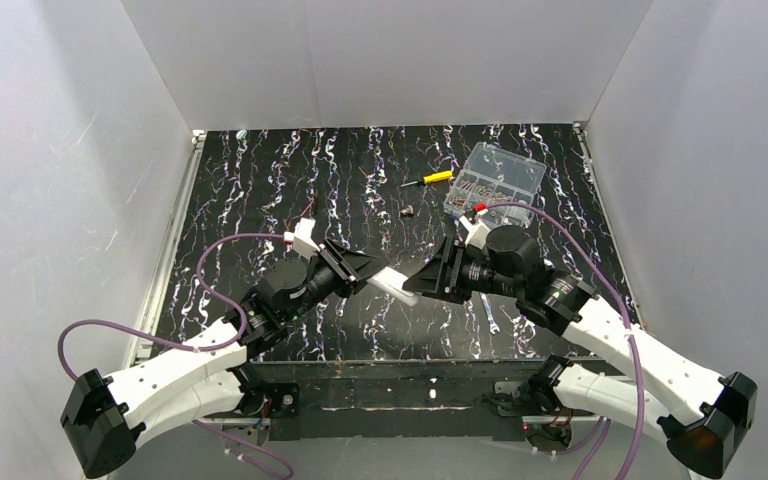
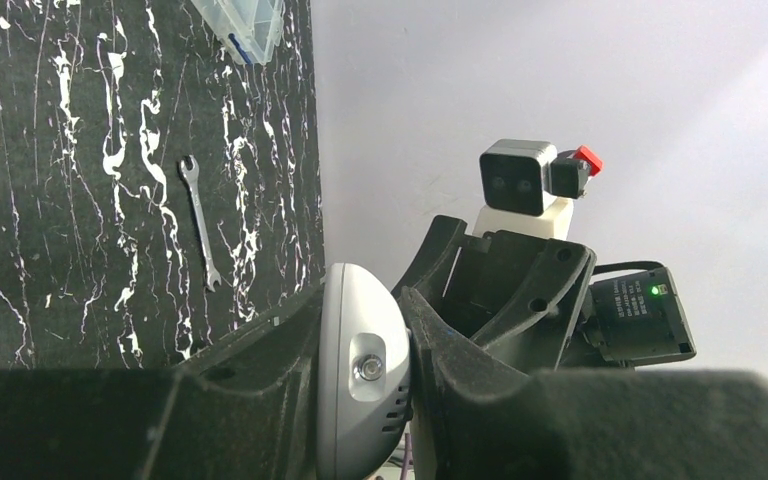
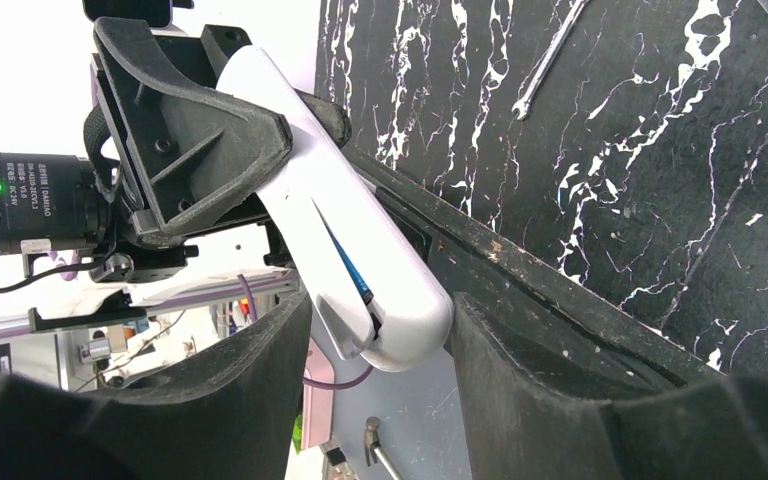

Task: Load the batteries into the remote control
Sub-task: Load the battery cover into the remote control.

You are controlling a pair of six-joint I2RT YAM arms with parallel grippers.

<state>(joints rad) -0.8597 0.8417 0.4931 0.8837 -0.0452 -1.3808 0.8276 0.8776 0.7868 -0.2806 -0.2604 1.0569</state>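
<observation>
Right gripper (image 3: 380, 325) is straddling the free end of remote control (image 3: 325, 195), jaws wide, pads just beside it. Left gripper (image 2: 360, 345) is clamping the other end, mid-air. Blue battery (image 3: 352, 268) is sitting in its bay. Clear box (image 1: 495, 180) is holding small parts.

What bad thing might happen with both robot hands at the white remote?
1. The right gripper's jaws stand open around the free end of the remote control. If they pinch off-centre, the remote may twist in the left gripper, which alone clamps it.
2. A blue battery shows inside the remote, under its partly open cover. A hard squeeze or a tilt might pop it out.
</observation>
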